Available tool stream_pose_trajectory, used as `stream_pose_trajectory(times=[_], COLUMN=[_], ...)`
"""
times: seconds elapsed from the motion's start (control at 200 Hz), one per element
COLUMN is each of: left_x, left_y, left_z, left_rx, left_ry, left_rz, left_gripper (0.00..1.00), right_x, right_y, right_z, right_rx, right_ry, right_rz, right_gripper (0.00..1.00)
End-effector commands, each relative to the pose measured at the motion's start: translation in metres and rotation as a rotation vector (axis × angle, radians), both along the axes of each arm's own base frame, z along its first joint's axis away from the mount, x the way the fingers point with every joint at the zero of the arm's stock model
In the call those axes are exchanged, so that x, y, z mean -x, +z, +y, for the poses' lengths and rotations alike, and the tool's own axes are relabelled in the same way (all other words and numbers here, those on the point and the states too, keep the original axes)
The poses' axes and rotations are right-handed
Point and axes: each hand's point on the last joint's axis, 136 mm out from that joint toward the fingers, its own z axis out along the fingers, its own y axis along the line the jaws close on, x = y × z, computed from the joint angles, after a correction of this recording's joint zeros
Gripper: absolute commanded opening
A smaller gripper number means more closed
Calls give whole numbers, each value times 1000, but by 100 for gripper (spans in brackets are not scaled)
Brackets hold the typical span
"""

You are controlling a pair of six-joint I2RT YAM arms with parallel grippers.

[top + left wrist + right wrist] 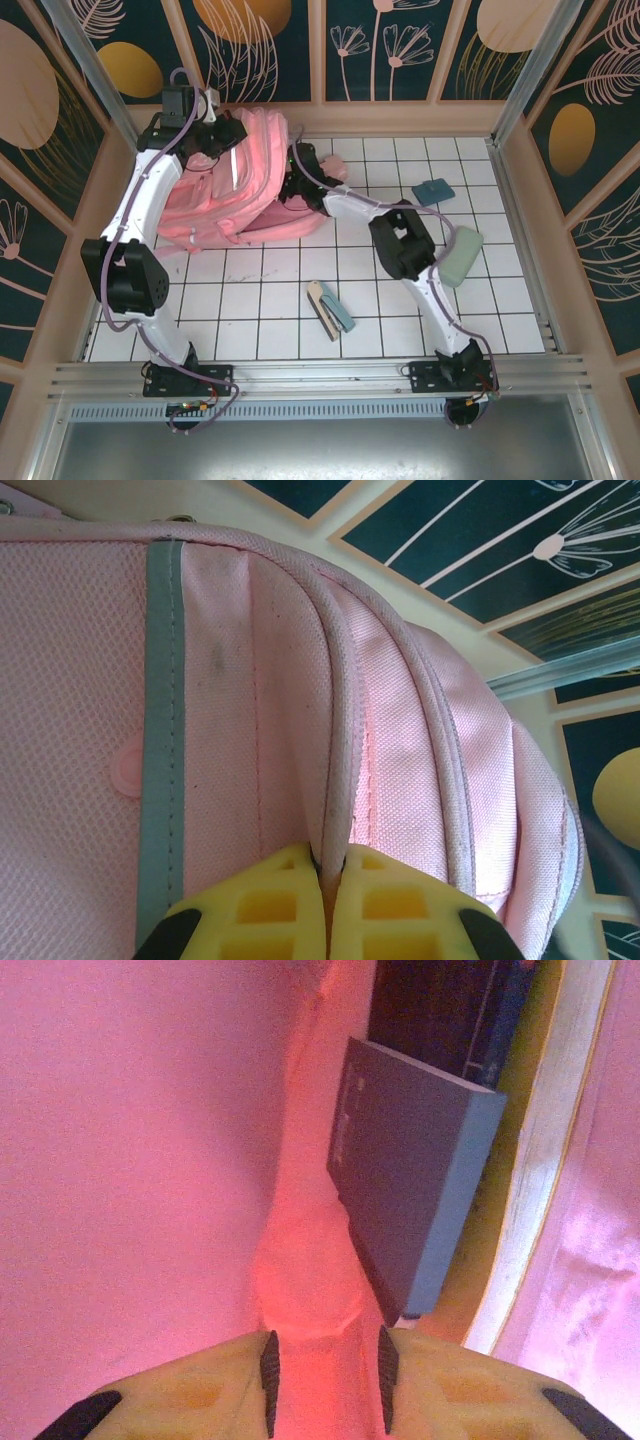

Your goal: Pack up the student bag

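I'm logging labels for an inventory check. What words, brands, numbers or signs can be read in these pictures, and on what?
No text can be read.
Grey-blue book inside the student bag: faint marks near the cover's edge, too blurred to read.
Blue notebook, green case, pair of books: no lettering can be made out from above.

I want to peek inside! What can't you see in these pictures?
- Top view: the inside of the student bag, hidden by its own fabric.
- Right wrist view: the dark thing behind the grey book, cut by the top edge.
- Left wrist view: how much seam the left gripper pinches, hidden between its fingers.
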Motion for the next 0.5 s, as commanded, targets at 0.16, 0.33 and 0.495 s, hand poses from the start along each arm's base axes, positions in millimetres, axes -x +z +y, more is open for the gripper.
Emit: stream_pose_trajectory(times=[0.16,0.33,0.495], left_x=[2,11,14], left_y=[14,7,2], left_z=[2,1,-5], left_rx=[-20,-16,15], left_ry=[-17,-33,-59], left_rz=[-126,-129,-129], left_gripper=[0,0,0], right_x=[13,25,39], right_y=[30,13,-4], right_z=[-69,-129,-198], right_rx=[134,266,404], right_ry=[-85,-178,-284], right_rz=[-99,-73,-36], right_gripper=[37,41,46])
